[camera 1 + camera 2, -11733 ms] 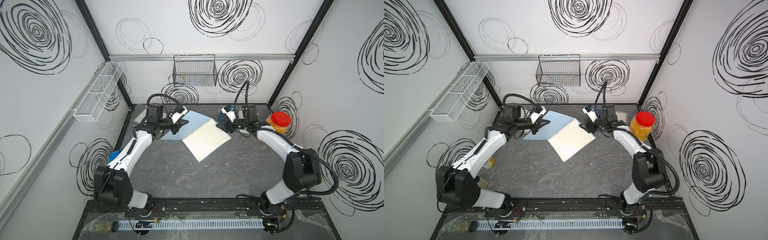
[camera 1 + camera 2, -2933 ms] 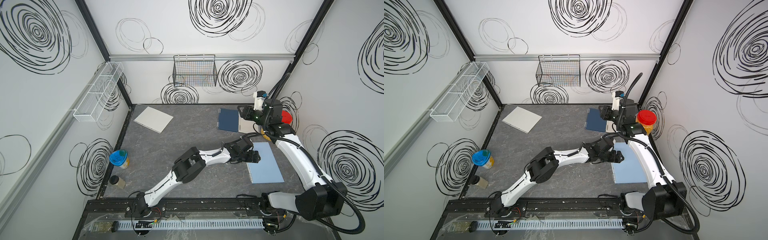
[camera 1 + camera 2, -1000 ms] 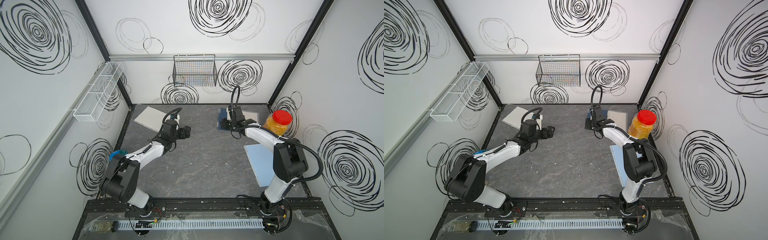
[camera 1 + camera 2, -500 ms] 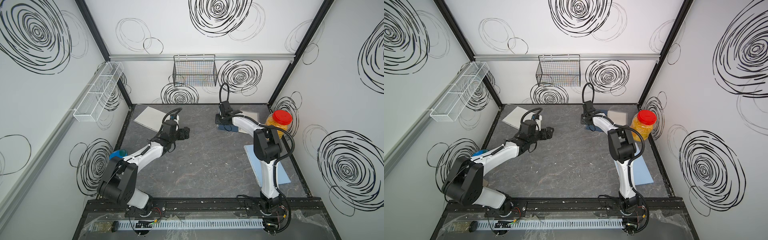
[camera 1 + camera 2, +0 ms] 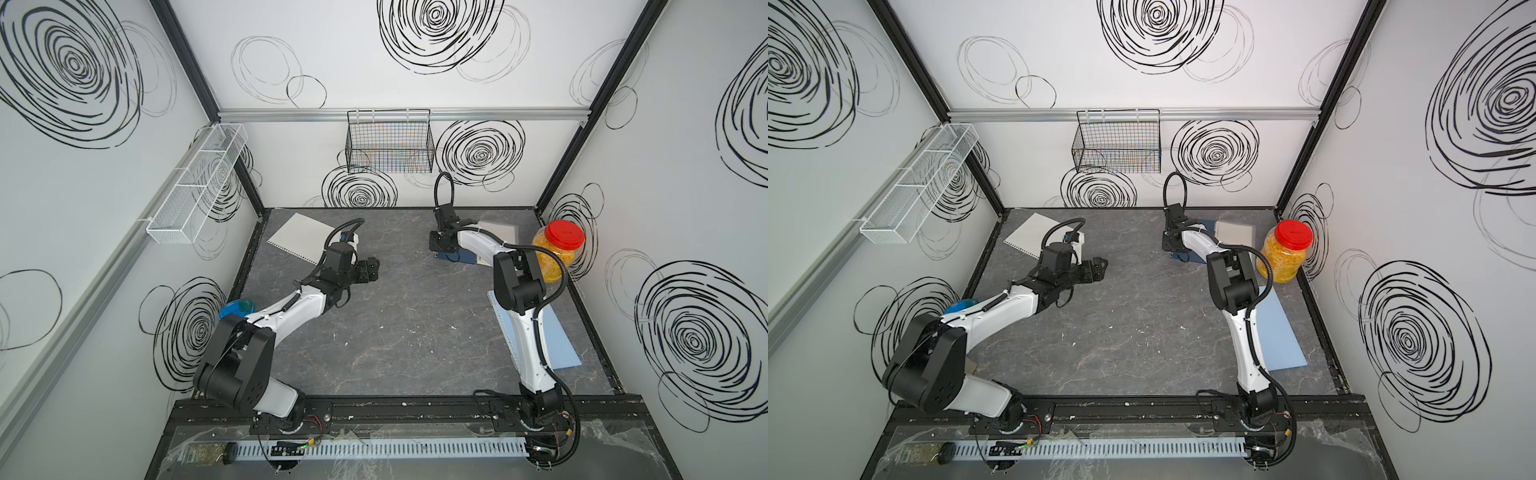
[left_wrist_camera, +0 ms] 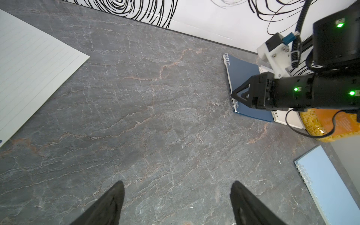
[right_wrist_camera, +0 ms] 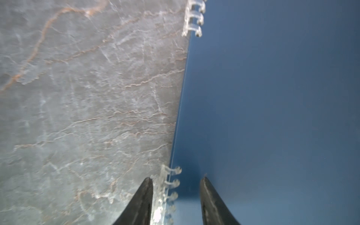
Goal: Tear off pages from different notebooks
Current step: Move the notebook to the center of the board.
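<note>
You face a robotics lab test cell: white walls (image 5: pixel 374 91) printed with black swirls, black metal frame posts (image 5: pixel 191 62), two robot arms (image 5: pixel 291 305) mounted on a rail (image 5: pixel 415 409) at the near edge of the desk (image 5: pixel 415 324).

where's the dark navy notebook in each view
In a top view: navy notebook at the table's back right, partly under the right arm.
In a top view: same place, beside the arm.
Left wrist: beneath the right end effector's tip.
Right wrist: close up, blue cover beside grey table.
Shared landmark: right end effector at its spiral edge.
</note>
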Robot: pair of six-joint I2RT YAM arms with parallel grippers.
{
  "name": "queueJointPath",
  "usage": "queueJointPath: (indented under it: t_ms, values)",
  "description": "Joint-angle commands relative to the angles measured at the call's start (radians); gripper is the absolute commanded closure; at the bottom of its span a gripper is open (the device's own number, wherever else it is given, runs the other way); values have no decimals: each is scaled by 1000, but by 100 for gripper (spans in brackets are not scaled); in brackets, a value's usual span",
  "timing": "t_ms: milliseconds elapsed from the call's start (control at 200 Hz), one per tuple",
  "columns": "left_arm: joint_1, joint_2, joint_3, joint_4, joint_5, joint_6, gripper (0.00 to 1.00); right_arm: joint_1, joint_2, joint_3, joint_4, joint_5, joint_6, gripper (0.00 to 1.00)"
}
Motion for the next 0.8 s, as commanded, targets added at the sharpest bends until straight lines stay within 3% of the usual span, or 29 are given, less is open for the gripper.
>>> queueJointPath:
  t_ms: [0,350,796]
  values:
    - [0,-33,-6,25,7,23,12,-2,32,51,-43,-23,2,59]
    - [-3,-30,-2,18,6,21,12,-1,48,50,-66,-52,-16,66]
    - [-15,-35,-1,11,14,33,12,11,-63,-120,-20,-147,-70,73]
